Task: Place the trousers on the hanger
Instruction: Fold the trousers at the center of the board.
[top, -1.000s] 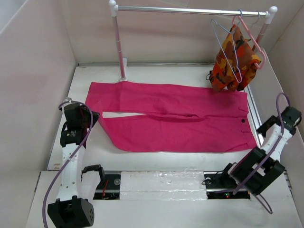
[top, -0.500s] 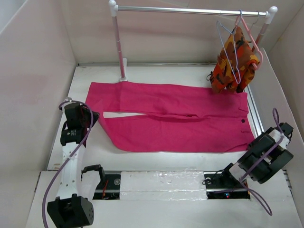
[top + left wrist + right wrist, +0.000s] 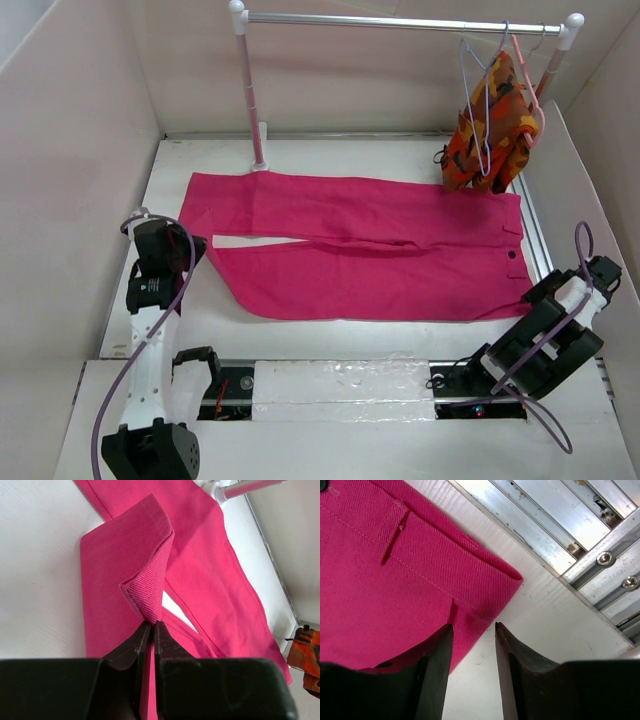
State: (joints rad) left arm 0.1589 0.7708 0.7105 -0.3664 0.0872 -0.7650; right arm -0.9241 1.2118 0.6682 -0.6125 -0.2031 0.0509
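Observation:
The magenta trousers (image 3: 360,245) lie flat across the white table, waistband to the right and leg ends to the left. My left gripper (image 3: 196,248) is at the end of the near leg. In the left wrist view it (image 3: 150,624) is shut on the cuff, which is pinched up into a fold (image 3: 147,587). My right gripper (image 3: 538,294) is at the waistband's near corner. In the right wrist view it (image 3: 472,627) stands open, and the edge of the trousers (image 3: 395,580) runs between the fingers. The thin lilac hanger (image 3: 470,90) hangs on the rail at the back right.
A clothes rail (image 3: 400,20) on a pink post (image 3: 250,90) spans the back. An orange patterned garment (image 3: 500,125) hangs on a salmon-pink hanger (image 3: 530,85) beside the lilac one. Pale walls enclose the table. Metal rails (image 3: 560,520) run along the table's right edge.
My right arm has moved down and brought its gripper to the waistband's near corner. The hangers on the rail have swung. The left arm has barely moved.

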